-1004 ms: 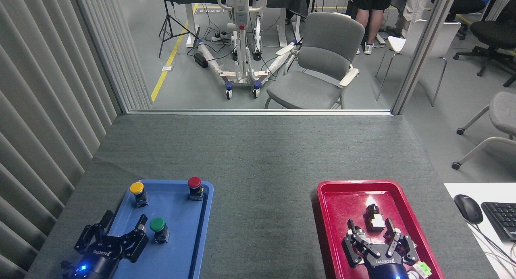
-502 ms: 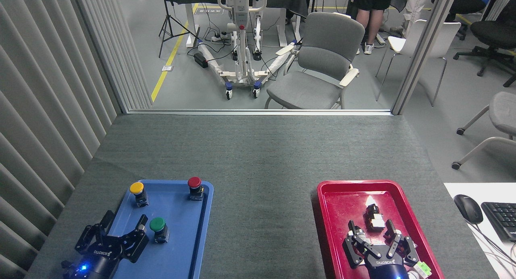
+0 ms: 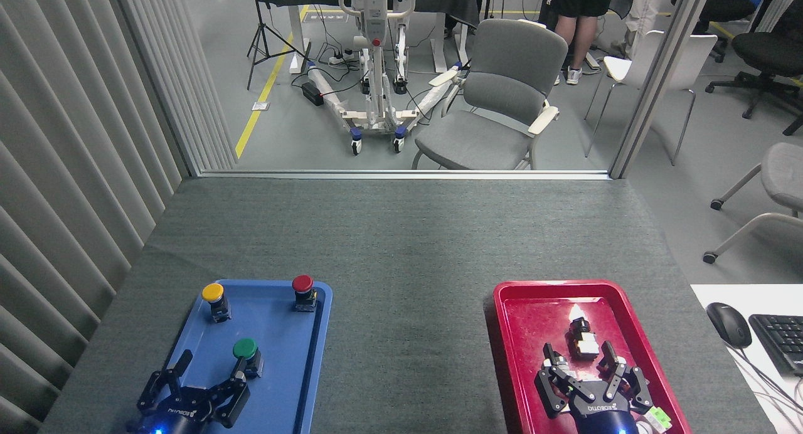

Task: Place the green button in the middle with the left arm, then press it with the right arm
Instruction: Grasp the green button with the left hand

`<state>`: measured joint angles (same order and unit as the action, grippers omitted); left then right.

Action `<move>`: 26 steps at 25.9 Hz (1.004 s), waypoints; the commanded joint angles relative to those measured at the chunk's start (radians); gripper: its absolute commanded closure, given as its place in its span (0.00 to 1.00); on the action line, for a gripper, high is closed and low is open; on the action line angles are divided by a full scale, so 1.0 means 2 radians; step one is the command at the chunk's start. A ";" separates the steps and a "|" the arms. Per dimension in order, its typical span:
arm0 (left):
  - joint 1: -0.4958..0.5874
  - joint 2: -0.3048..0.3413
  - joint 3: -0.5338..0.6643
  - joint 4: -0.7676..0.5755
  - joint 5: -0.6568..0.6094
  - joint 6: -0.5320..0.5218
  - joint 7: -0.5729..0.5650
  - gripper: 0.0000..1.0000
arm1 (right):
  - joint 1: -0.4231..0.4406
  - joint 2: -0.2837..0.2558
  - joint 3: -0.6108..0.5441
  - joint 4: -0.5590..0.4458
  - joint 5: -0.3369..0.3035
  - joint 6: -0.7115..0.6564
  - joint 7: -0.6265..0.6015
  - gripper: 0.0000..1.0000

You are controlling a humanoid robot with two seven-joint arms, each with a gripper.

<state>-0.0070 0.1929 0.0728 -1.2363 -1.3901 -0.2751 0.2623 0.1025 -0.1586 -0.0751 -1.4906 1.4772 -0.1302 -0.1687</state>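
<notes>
Green button (image 3: 245,349) beside spread left hand (image 3: 211,370)

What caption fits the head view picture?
Left gripper open beside the green button in the blue tray.

Left tray (image 3: 313,359) holding three buttons, green button (image 3: 246,352) nearest, right tray (image 3: 508,359) opposite, bare cloth (image 3: 408,296) between, mouse (image 3: 728,324) far right.

Both pincers are black, fingered and lettered ROBOTIQ: left pincer (image 3: 208,376) shows 1 blue light, right pincer (image 3: 580,359) a glossy dark-blue wrist.
</notes>
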 commanded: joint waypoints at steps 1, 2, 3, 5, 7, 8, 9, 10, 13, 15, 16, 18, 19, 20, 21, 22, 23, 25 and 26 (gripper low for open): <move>-0.005 -0.006 -0.003 0.021 -0.006 0.009 0.005 0.00 | 0.000 0.000 0.001 0.001 0.000 0.000 -0.001 0.00; -0.005 -0.006 -0.005 0.021 -0.006 0.009 0.005 0.00 | 0.000 0.000 0.001 0.001 0.001 -0.001 -0.001 0.00; -0.005 -0.006 -0.006 0.021 -0.006 0.009 0.005 0.00 | 0.001 0.000 0.001 0.001 0.000 0.000 -0.001 0.00; -0.006 -0.007 -0.008 0.024 -0.005 0.009 0.005 0.00 | 0.000 0.000 0.001 0.001 0.001 0.000 -0.001 0.00; -0.014 -0.014 -0.009 0.034 -0.006 0.009 0.005 0.00 | -0.001 0.003 0.000 0.001 0.001 0.000 -0.001 0.00; -0.022 -0.017 -0.009 0.044 -0.005 0.008 0.005 0.00 | -0.003 0.005 0.000 0.001 0.000 0.000 -0.001 0.00; -0.029 -0.018 -0.010 0.058 -0.005 0.006 0.005 0.00 | -0.003 0.000 0.000 0.001 -0.001 0.000 -0.001 0.00; -0.037 -0.021 -0.012 0.072 -0.005 0.004 0.005 0.00 | -0.003 0.003 0.000 0.001 0.000 0.000 -0.001 0.00; -0.059 -0.021 -0.021 0.107 -0.006 0.004 0.005 0.00 | -0.001 0.001 0.001 0.001 0.000 0.000 -0.001 0.00; -0.069 -0.021 -0.027 0.122 -0.006 0.004 0.005 0.00 | -0.001 0.001 0.001 0.001 0.000 0.000 -0.001 0.00; -0.074 -0.021 -0.028 0.129 -0.006 0.004 0.006 0.00 | -0.001 0.003 0.001 0.001 0.000 0.000 -0.001 0.00; -0.082 -0.021 -0.028 0.144 -0.006 0.004 0.006 0.00 | -0.001 0.006 0.001 0.001 0.000 0.001 -0.001 0.00; -0.085 -0.021 -0.028 0.150 -0.006 0.005 0.006 0.00 | -0.001 0.006 0.001 0.001 0.001 0.001 -0.001 0.00; -0.087 -0.022 -0.028 0.156 -0.005 0.007 0.006 0.01 | -0.001 0.006 0.001 0.001 0.001 0.001 -0.001 0.00; -0.088 -0.022 -0.029 0.159 -0.005 0.009 0.006 0.07 | -0.001 0.006 0.001 0.001 0.000 0.001 -0.001 0.00; -0.089 -0.021 -0.029 0.160 -0.007 0.006 0.006 0.24 | -0.003 0.006 0.001 0.001 0.001 0.001 -0.001 0.00; -0.088 -0.018 -0.033 0.159 -0.009 0.003 0.003 0.41 | -0.003 0.007 0.001 0.001 0.001 0.001 -0.001 0.00; -0.083 -0.011 -0.039 0.156 -0.011 -0.007 0.002 0.69 | -0.003 0.007 0.001 0.001 0.001 0.002 -0.001 0.00; -0.083 -0.010 -0.039 0.157 -0.012 -0.012 0.001 0.79 | -0.003 0.007 0.001 0.001 0.001 0.003 -0.001 0.00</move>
<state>-0.1784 0.1604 0.0039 -0.9255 -1.4076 -0.2783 0.2769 0.0976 -0.1451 -0.0736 -1.4895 1.4784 -0.1272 -0.1703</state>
